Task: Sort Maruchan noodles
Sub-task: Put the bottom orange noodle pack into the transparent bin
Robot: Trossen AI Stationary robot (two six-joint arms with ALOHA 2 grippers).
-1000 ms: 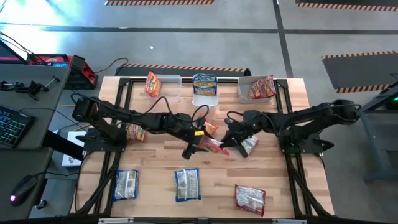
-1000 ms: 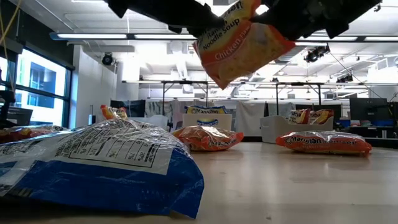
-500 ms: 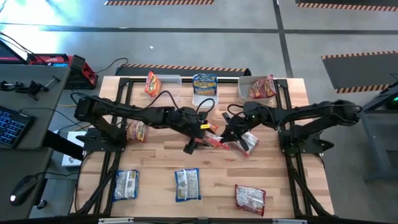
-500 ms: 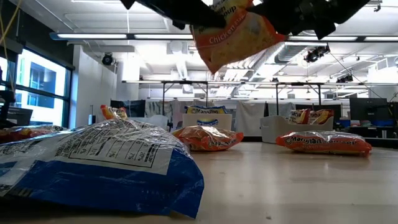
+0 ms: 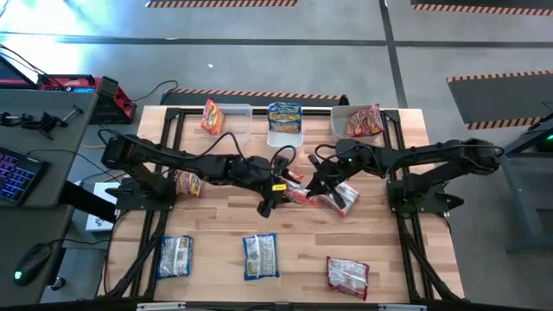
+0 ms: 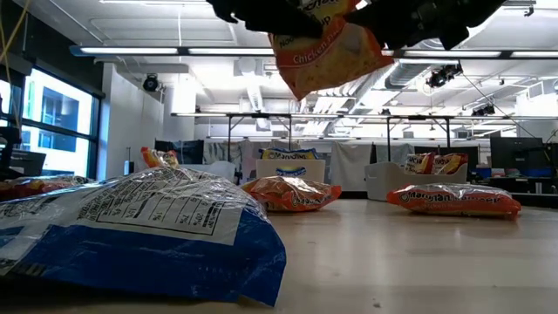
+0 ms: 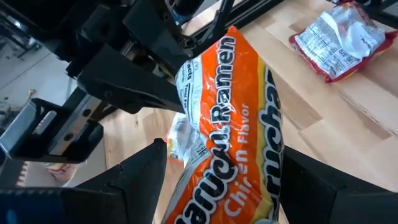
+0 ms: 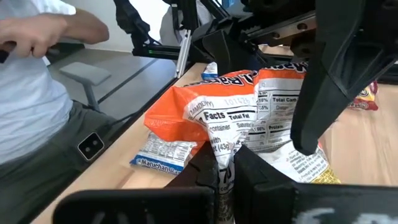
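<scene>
Sorting is partly done: three bins (image 5: pixel 285 136) each hold a packet. Both the left gripper (image 7: pixel 214 205) and right gripper (image 8: pixel 225 180) pinch one orange packet (image 7: pixel 230 124) between their fingers; six packets (image 5: pixel 259 256) wait on the table (image 5: pixel 216 225).

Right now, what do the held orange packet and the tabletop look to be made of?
The orange packet looks like thin glossy plastic film: it crinkles and shows printed lettering. The tabletop looks like pale wood planks with a smooth finish, judging by visible grain and seams.
</scene>
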